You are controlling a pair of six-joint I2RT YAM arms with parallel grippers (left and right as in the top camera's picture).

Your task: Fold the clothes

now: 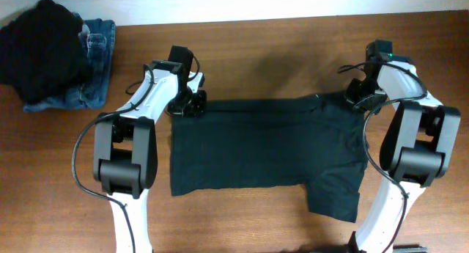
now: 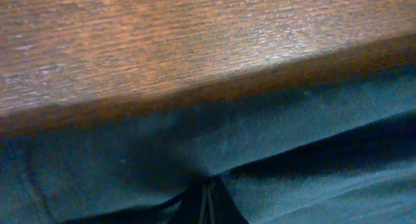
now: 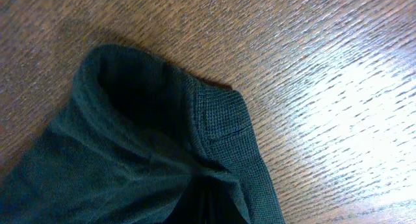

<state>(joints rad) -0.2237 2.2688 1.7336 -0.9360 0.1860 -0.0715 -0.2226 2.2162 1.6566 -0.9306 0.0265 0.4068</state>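
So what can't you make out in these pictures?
Overhead: fingertips of the left gripper and right gripper, hidden under their own wrists.
Overhead: the black heap on the jeans, cut by the left edge, too dark to identify.
Wrist views: the grip itself, buried in T-shirt cloth.

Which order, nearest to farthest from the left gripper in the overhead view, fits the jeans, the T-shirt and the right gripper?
1. T-shirt: pinched by the left gripper at its left end.
2. Jeans: off to the far left, at the back.
3. Right gripper: across the shirt, at its right end.
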